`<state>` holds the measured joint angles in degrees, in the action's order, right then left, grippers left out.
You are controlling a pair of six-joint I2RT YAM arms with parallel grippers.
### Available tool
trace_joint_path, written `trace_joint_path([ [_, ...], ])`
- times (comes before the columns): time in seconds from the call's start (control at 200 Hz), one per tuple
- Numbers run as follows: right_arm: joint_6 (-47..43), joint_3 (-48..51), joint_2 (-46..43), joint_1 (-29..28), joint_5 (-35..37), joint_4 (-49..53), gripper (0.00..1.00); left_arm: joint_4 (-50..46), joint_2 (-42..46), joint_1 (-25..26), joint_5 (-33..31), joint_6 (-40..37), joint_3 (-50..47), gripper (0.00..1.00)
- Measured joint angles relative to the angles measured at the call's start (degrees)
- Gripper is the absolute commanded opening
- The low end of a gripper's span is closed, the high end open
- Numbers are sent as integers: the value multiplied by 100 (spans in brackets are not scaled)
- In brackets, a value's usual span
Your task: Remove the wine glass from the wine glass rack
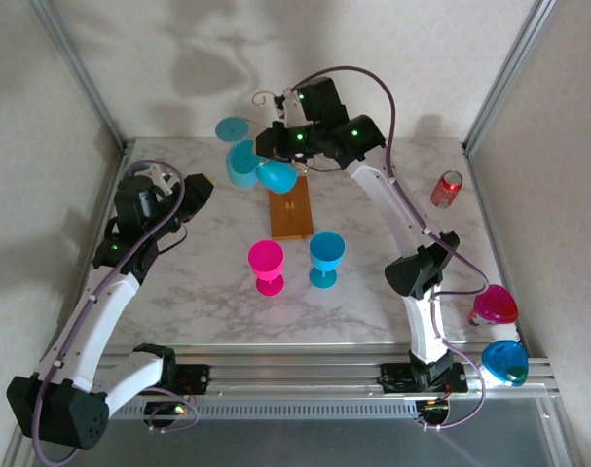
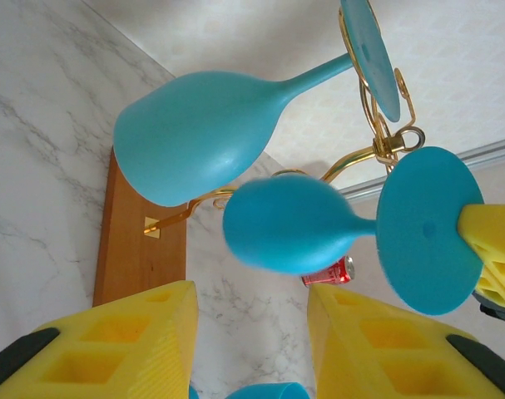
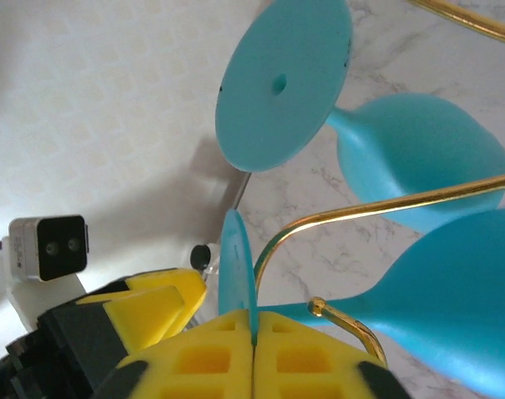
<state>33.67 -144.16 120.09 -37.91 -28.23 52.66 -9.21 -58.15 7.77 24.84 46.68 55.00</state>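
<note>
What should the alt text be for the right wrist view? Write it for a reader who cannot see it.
The right gripper, yellow-fingered, is shut on the thin foot of a blue wine glass beside an arm of the gold wire rack. A second blue glass hangs beyond it, above a marble table.

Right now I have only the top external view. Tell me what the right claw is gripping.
Observer: The right wrist view shows the right claw shut on the foot rim of a blue wine glass.
Operator: Say whether it is off the rack.
Observer: Not yet. A gold wire of the wine glass rack crosses its stem.
Operator: Report the left claw.
Observer: The left wrist view shows the left claw open and empty, facing the rack.
</note>
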Motion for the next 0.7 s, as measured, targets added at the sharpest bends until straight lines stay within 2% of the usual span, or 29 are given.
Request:
trace_joint_path([
  [0.701,483,942,-407,256,-273,-1010,0,-2,0,0,-2,0,0,39],
])
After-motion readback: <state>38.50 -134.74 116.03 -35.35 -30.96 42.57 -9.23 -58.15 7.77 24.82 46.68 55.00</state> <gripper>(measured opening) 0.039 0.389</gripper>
